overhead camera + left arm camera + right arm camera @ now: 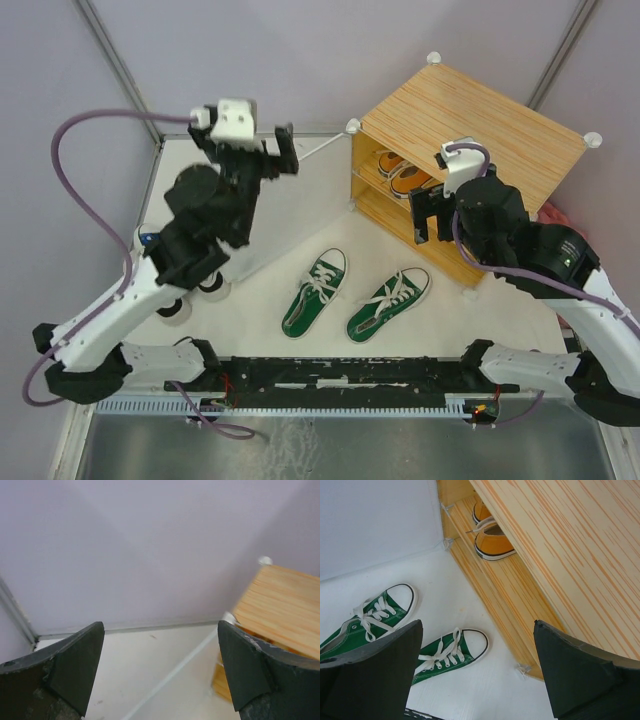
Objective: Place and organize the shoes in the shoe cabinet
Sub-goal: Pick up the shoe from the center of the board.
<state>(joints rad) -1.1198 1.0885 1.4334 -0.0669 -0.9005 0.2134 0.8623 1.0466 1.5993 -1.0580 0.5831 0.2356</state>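
Two green shoes (315,292) (388,303) lie side by side on the white table, toes pointing away from the arms; the right wrist view shows them too (380,612) (452,650). An orange pair (405,172) (492,542) sits on the upper shelf of the shoe cabinet (470,130) (560,545) at the back right. My right gripper (428,215) (477,623) hangs open and empty in front of the cabinet, above the right green shoe. Raised near the back wall, my left gripper (282,152) (160,625) is open, empty, and left of the cabinet (280,605).
The cabinet's pale door panel (300,200) is swung out to the left over the table. White rounded shapes and a bit of blue (148,238) peek from under the left arm. A purple cable (70,160) loops at the left. A black rail (340,375) runs along the near edge.
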